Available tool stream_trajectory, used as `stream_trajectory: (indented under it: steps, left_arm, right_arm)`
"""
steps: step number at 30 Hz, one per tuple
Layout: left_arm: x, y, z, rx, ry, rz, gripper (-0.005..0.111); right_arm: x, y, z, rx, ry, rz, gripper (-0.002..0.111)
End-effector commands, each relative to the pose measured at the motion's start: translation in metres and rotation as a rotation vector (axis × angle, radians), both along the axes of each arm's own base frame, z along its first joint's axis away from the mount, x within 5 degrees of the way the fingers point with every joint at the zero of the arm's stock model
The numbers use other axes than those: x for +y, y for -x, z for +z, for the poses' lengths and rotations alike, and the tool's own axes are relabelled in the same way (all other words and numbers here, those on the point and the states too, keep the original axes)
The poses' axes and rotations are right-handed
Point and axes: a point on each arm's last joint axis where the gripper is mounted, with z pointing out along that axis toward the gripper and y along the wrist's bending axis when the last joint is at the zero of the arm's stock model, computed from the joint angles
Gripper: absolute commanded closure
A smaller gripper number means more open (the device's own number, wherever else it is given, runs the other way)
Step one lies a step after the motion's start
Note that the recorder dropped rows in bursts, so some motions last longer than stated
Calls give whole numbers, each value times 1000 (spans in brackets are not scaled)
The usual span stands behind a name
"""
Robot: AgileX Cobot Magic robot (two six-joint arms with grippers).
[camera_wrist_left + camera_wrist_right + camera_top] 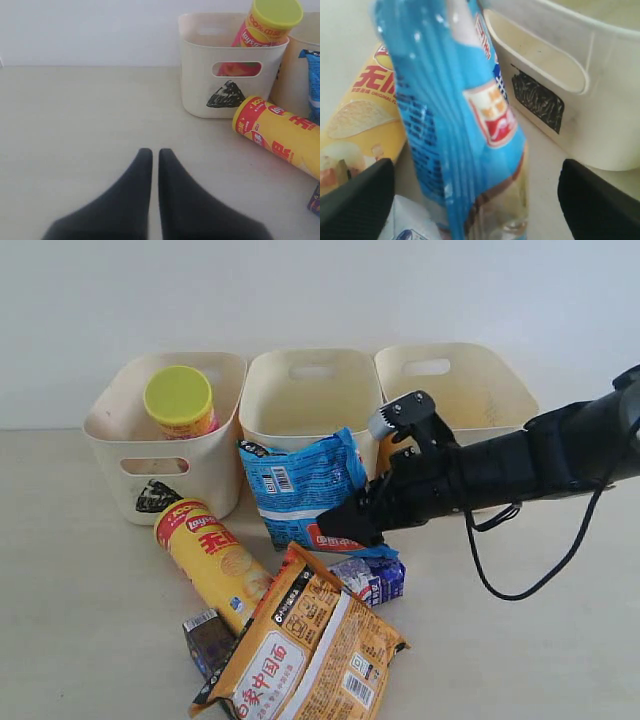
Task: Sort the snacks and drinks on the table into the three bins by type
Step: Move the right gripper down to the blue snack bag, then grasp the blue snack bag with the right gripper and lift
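Note:
The blue bag (300, 485) stands upright in front of the middle bin (310, 358). My right gripper (352, 525) is open at its lower right corner, and in the right wrist view the bag (455, 125) sits between the spread fingers (360, 200) of that gripper (477, 200) without being pinched. The yellow canister (215, 562) lies on the table. An orange-brown bag (310, 650) lies in front, with the blue and white carton (372, 580) and the dark carton (208, 640) beside it. The pink canister (180, 402) stands in the left bin (110, 455). My left gripper (155, 152) is shut and holds nothing.
The right bin (470, 390) sits behind my right arm, whose cable hangs toward the table. The left wrist view shows the triangle-marked bin (200, 95) with the pink canister (265, 25) in it, the yellow canister (285, 135) beside it, and pale table (75, 125).

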Motion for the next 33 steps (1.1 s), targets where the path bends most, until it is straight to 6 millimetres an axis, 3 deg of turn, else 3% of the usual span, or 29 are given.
stream_trajectory:
  steps: [1,5,15,25,27,33]
  left_arm:
    - [0,0,3,-22,12,5,103]
    - [0,0,3,-22,12,5,103]
    - [0,0,3,-22,12,5,103]
    - [0,0,3,-22,12,5,103]
    - [0,0,3,-22,12,5,103]
    - [0,0,3,-22,12,5,103]
  right_arm:
    - [1,-2,5,-44,-41,26,31]
    - [1,-3,5,-58,-42,23,41]
    - [3,-3,-20,-44,-17,69,42]
    - [6,-7,-12,-65,-48,84,43]
    - [6,-8,-12,-62,-50,81,50]
    - [6,-8,-12,-63,-46,78,85]
